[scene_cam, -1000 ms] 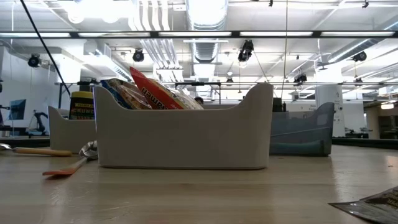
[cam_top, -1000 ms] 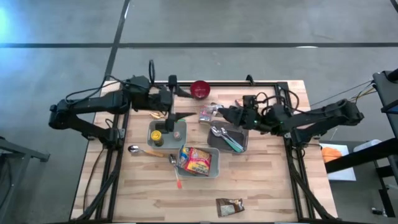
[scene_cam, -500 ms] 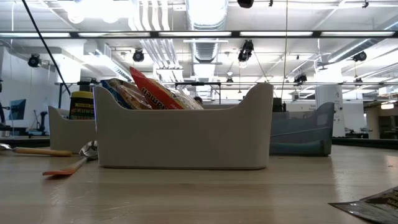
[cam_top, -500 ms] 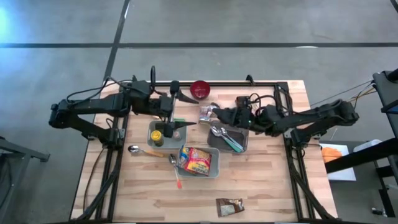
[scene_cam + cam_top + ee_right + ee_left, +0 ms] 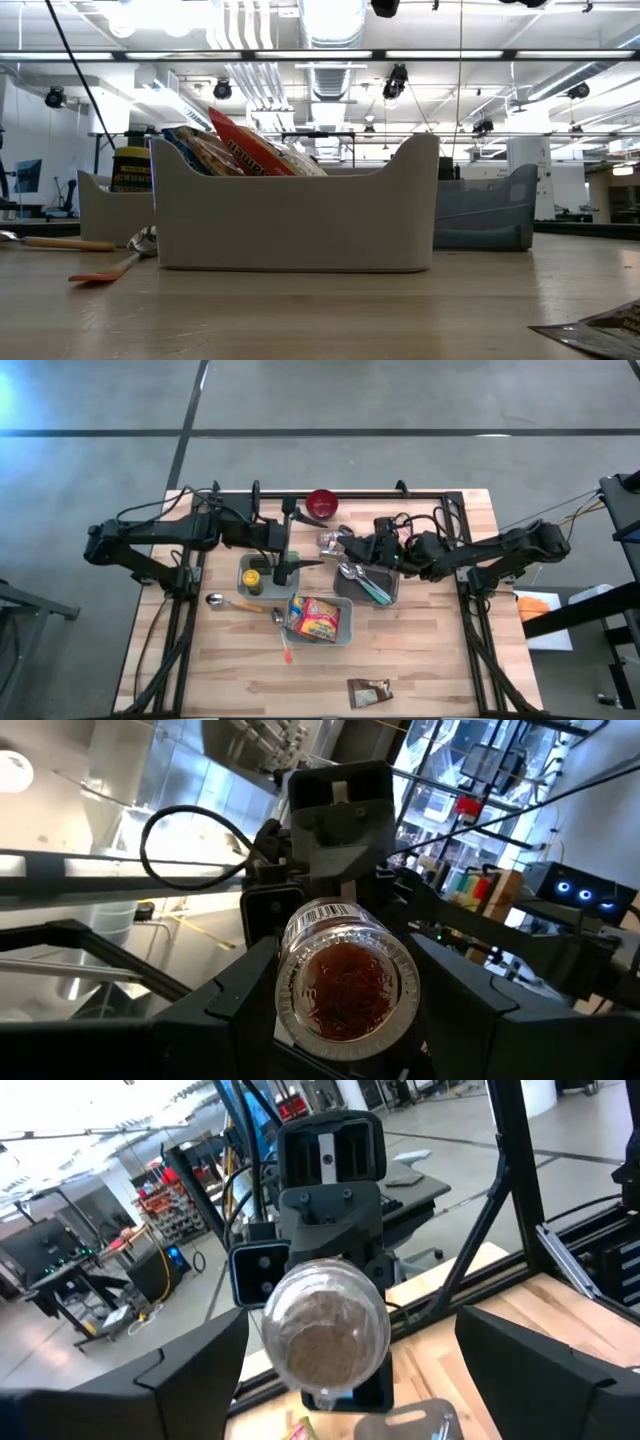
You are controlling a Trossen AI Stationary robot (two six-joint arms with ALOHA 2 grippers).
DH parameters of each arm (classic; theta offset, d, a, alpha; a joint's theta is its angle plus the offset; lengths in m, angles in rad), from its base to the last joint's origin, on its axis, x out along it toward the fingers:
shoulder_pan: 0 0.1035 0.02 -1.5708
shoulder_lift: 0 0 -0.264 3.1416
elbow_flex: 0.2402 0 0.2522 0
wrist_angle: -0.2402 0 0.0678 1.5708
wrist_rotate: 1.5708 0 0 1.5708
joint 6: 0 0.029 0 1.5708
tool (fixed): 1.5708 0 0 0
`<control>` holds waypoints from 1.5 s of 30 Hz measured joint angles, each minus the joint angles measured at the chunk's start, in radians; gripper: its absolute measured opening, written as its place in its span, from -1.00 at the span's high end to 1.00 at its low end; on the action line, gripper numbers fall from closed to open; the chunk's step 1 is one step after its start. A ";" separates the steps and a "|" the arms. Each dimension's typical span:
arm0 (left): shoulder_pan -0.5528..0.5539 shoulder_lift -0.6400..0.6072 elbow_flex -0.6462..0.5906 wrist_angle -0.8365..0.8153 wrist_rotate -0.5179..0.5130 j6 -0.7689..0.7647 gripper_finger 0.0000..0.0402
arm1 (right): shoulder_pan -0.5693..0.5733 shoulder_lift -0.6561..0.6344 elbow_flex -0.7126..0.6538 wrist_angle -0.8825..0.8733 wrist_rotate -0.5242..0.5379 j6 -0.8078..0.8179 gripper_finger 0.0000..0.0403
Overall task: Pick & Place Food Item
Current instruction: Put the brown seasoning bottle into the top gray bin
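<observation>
Overhead looks straight down; low looks level across; wrists face each other.

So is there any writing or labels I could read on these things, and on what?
Nothing can be read for sure.
Red packet in the white bin: white letters, partly hidden, too blurred to read.
Jar in the right gripper: a barcode only, digits too small.
Yellow tub: dark label, unreadable.
Pouch near the table's front edge: print too small.
</observation>
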 joint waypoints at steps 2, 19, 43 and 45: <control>-0.001 0.008 0.000 0.007 -0.001 0.003 -0.79 | 0.000 0.002 0.000 0.000 0.000 0.000 0.08; -0.002 0.011 0.000 0.031 0.002 -0.001 -0.39 | 0.000 0.015 0.000 0.002 -0.021 0.018 0.08; -0.002 0.009 0.000 0.005 0.038 0.003 0.18 | 0.000 0.015 0.000 0.006 -0.044 -0.001 0.08; -0.002 0.009 0.000 0.006 0.052 0.003 0.18 | 0.001 0.015 0.003 0.005 -0.044 -0.016 0.08</control>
